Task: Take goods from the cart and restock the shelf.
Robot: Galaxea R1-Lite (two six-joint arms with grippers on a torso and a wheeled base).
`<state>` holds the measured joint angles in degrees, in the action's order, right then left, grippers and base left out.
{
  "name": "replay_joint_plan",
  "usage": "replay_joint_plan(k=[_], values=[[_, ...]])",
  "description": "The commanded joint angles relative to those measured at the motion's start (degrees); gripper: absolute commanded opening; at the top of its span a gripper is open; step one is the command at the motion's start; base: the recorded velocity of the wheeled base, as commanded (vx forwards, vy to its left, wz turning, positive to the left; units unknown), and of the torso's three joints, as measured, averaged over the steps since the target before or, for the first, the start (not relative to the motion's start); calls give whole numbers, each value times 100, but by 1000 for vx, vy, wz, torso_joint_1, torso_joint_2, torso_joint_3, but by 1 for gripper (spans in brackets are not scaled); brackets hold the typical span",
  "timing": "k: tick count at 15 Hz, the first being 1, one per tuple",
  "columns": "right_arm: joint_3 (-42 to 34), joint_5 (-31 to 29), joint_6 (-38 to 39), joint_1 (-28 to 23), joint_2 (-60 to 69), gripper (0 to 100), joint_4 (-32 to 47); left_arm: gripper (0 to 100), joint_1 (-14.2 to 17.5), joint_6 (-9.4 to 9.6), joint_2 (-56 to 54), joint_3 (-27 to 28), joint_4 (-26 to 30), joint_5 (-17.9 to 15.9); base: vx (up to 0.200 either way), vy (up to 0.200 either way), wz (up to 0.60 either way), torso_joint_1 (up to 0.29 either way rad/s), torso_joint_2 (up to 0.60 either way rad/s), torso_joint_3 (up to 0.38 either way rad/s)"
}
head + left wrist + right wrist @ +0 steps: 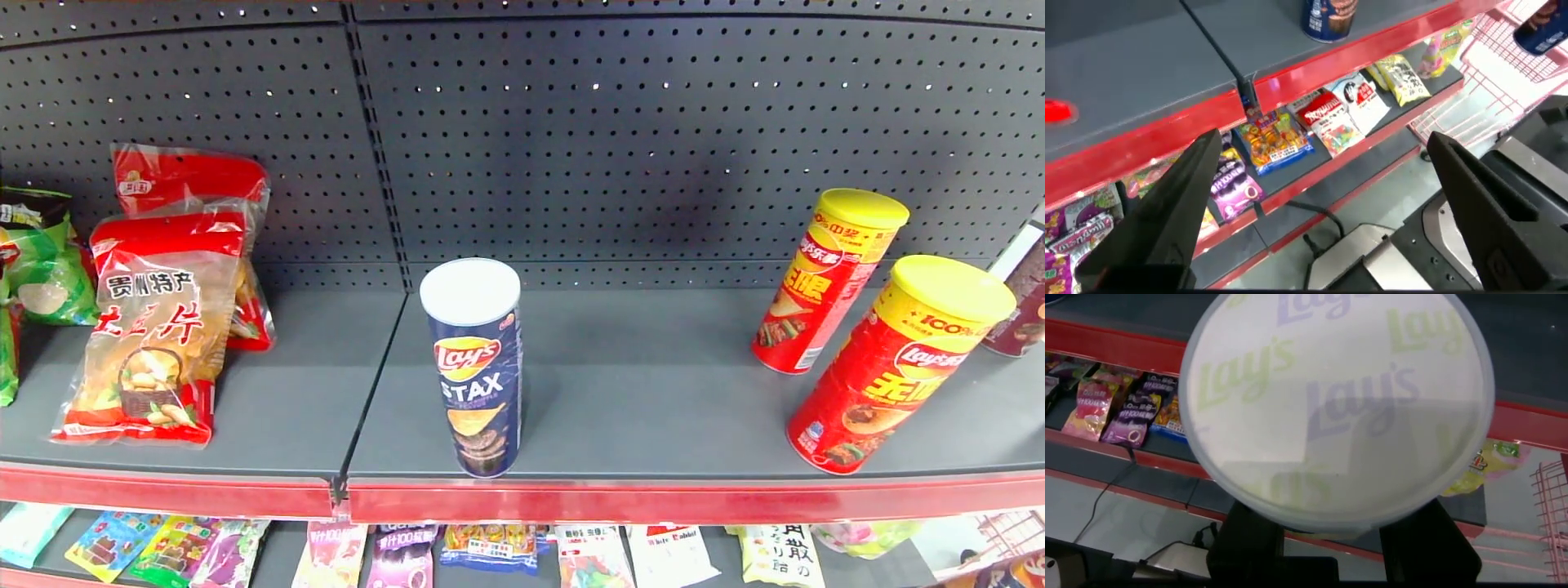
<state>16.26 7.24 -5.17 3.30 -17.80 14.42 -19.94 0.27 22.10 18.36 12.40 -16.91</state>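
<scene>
R hand [1341, 532] grips can [1335, 400], grey shelf [1535, 339] behind

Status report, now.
Left hand open, empty. Right hand shut on chip can. Shelf: blue can at front edge, two red cans at right; gap between.

In front of me, a dark grey perforated back panel [653, 122] rises behind a grey shelf [653, 392] with a red front strip [653, 500]. Below me, a black cable [1327, 216] lies on pale grey floor [1078, 508].
</scene>
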Motion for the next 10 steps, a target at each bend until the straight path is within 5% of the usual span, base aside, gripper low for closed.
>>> replay_joint_plan(k=[1,10], values=[[-44,-3,-2,4,92,0,8,100,-1,-9,-426,-8,166,3,0,0,0,0,0,0],[-53,-21,-2,-5,171,0,43,100,-1,-18,-558,1,263,82,0,0,0,0,0,0]])
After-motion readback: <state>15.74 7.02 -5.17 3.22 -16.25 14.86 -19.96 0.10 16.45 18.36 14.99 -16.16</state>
